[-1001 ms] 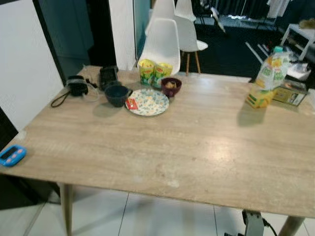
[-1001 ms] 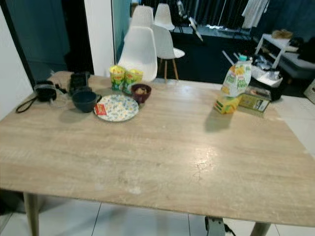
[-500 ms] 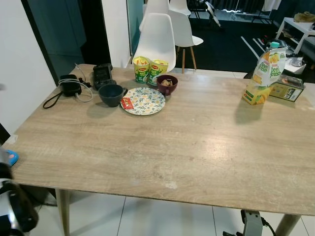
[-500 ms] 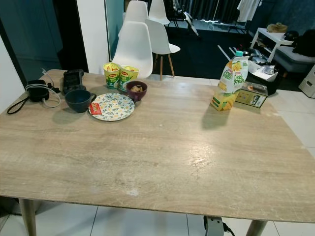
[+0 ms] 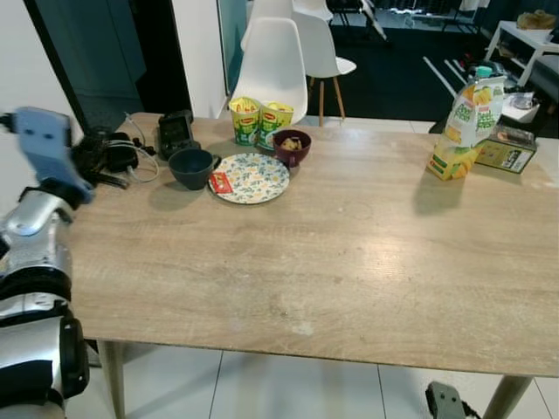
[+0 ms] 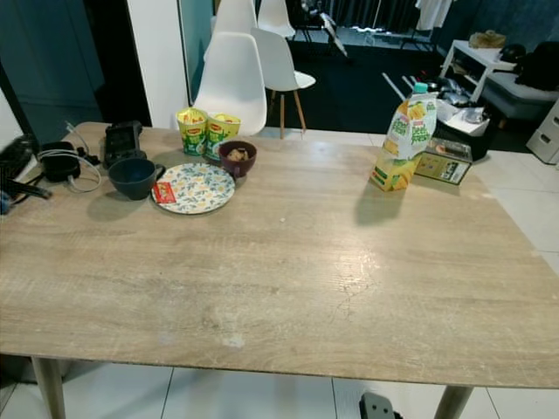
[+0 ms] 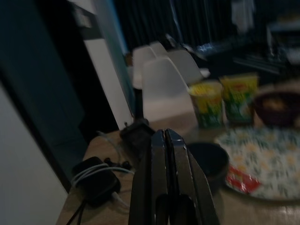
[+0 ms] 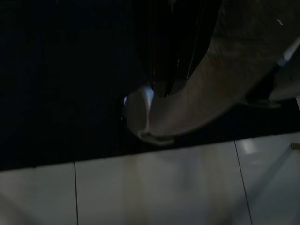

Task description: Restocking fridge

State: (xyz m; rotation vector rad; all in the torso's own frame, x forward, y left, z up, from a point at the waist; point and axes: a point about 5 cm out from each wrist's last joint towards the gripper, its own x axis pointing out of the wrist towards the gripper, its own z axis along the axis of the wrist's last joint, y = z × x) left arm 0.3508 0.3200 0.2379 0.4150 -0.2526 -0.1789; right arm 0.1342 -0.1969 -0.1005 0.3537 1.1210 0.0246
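Note:
A green and yellow juice carton (image 5: pixel 467 122) with a teal cap stands at the wooden table's (image 5: pixel 349 262) far right, next to a small olive box (image 5: pixel 507 154). Two yellow-green noodle cups (image 5: pixel 261 121) stand at the far left-middle, behind a maroon bowl (image 5: pixel 291 147), a flowered plate (image 5: pixel 252 178) with a red sachet, and a dark blue cup (image 5: pixel 191 168). My left arm (image 5: pixel 35 236) is raised over the table's left end. Its gripper (image 7: pixel 164 134) is shut and empty, pointing toward the blue cup. My right arm hangs low in the dark beside the table's underside (image 8: pixel 234 56).
A black charger with cables (image 5: pixel 122 155) and a black device (image 5: pixel 175 133) lie at the far left corner. White chairs (image 5: pixel 272 61) stand behind the table. A white low table (image 5: pixel 524 35) and clutter sit at the far right. White floor tiles (image 8: pixel 154 187) lie below.
My left arm has risen from below the table's edge into view on the left. The camera has shifted slightly; the things on the table have not moved.

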